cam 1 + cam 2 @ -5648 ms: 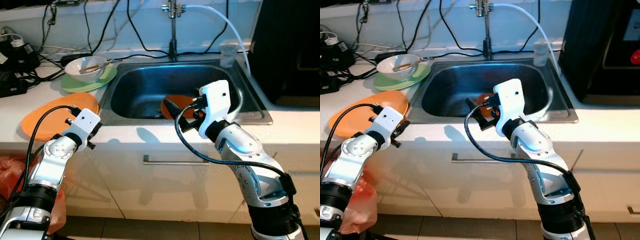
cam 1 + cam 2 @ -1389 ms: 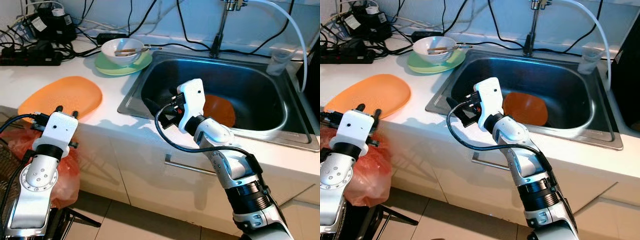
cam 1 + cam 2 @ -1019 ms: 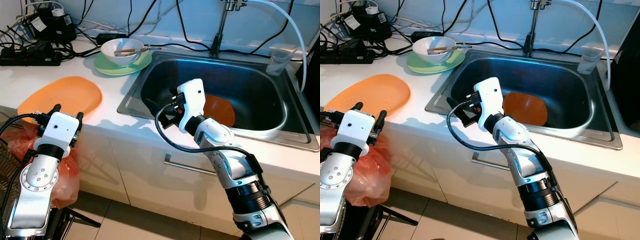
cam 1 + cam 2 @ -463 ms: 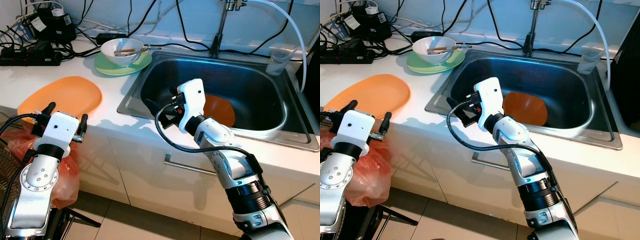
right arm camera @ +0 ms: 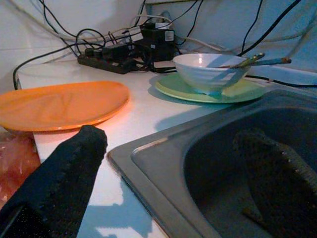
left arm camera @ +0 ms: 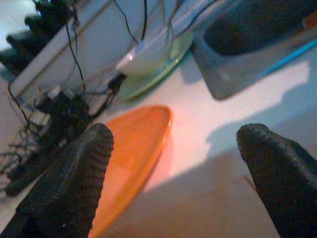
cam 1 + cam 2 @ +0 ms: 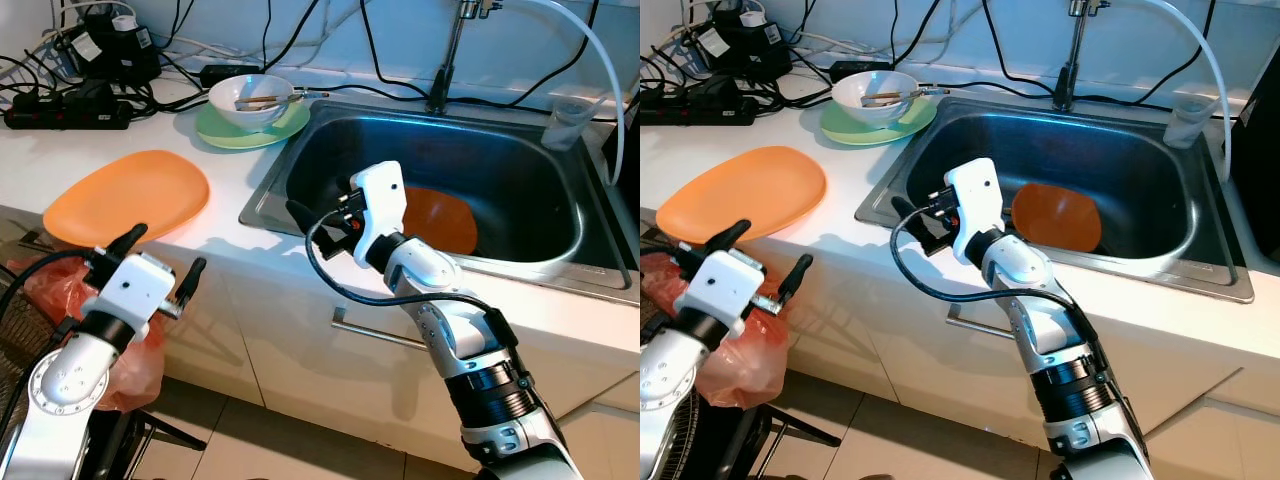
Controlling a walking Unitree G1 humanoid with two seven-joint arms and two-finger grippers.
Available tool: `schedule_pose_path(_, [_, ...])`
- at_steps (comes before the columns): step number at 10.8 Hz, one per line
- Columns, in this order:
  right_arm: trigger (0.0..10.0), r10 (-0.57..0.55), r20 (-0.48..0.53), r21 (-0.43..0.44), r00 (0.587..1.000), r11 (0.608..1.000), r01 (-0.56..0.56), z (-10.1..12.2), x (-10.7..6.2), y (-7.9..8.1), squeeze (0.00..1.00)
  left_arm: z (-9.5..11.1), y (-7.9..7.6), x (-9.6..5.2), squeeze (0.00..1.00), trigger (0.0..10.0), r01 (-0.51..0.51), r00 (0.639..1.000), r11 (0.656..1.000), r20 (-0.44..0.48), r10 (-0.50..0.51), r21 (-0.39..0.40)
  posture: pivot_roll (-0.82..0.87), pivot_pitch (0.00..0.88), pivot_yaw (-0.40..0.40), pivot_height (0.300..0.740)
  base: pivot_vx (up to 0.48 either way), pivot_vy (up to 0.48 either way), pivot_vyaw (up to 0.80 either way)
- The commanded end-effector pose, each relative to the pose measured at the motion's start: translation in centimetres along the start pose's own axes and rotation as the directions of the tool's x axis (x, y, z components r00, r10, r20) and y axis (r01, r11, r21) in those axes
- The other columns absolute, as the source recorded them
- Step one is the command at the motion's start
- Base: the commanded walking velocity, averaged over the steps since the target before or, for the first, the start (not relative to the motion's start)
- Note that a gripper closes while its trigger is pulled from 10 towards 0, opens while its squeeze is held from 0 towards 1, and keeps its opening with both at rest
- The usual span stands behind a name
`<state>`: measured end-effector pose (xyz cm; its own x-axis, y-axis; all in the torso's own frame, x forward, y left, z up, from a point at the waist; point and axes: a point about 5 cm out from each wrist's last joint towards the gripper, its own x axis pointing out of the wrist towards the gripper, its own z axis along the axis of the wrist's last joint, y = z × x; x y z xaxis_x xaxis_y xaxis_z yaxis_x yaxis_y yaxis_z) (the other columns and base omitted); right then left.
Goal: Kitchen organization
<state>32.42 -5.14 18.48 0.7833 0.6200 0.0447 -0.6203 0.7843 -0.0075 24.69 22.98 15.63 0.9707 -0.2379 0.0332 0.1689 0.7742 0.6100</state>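
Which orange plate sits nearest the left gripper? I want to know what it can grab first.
The big orange plate on the counter, just ahead of the open left gripper. The other orange plate lies inside the sink.

A tangle of black cables [image 7: 200,30] runs along the back edge of the desk [image 7: 220,225] and up the wall. A black power strip [image 7: 65,112] lies at the back left corner, with a black adapter [image 7: 105,55] just behind it. A faucet [image 7: 445,60] stands at the back rim of the sink, and a white hose [image 7: 590,70] arcs from it toward the right. Below the front edge of the desk, a metal drawer handle [image 7: 375,333] is mounted on the white cabinet front [image 7: 300,350]. A red plastic bag [image 7: 50,290] hangs beside the left end of the cabinet. The floor [image 7: 280,450] is tiled.
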Motion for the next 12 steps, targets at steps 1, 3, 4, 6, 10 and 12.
schedule_pose_path(1, [10.0,-0.003,0.022,-0.014,1.0,1.0,0.003,0.5,0.1,-0.1,0.44,0.8,0.1,0.2,1.0,10.0,0.009,0.999,1.0,0.031,-0.009,0.017,0.23,0.0,0.054,0.74,0.0,0.0,0.0])
schedule_pose_path(3, [10.0,0.0,0.027,-0.014,1.0,1.0,0.001,0.5,0.2,0.0,0.44,0.0,0.8,0.0,0.62,10.0,0.006,1.0,0.998,-0.001,-0.006,0.066,0.24,0.0,0.055,0.74,0.0,0.0,0.0])
schedule_pose_path(4, [10.0,0.0,0.027,-0.014,1.0,1.0,0.001,0.5,0.2,0.0,0.44,-0.5,0.9,-0.1,0.6,10.0,0.004,1.0,0.997,-0.021,-0.002,0.081,0.23,0.0,0.055,0.74,0.0,0.0,0.0])
schedule_pose_path(6, [10.0,0.003,0.016,-0.016,1.0,1.0,-0.003,0.3,0.1,-0.1,0.44,-2.2,1.1,-0.5,0.0,10.0,0.001,0.995,0.991,-0.097,0.012,0.133,0.23,0.0,0.047,0.74,0.0,0.0,0.0])
schedule_pose_path(10, [10.0,0.004,0.004,-0.016,1.0,1.0,-0.004,0.0,-0.3,-0.2,0.44,-4.0,1.8,-0.9,0.0,10.0,-0.002,0.985,0.984,-0.17,0.033,0.178,0.22,0.0,0.044,0.74,0.0,0.0,0.0])
schedule_pose_path(12, [10.0,0.002,-0.003,-0.012,1.0,1.0,-0.002,-0.2,-0.5,-0.2,0.44,-4.6,2.3,-1.0,0.0,10.0,-0.007,0.98,0.979,-0.191,0.047,0.205,0.22,0.0,0.045,0.74,0.0,0.0,0.0])
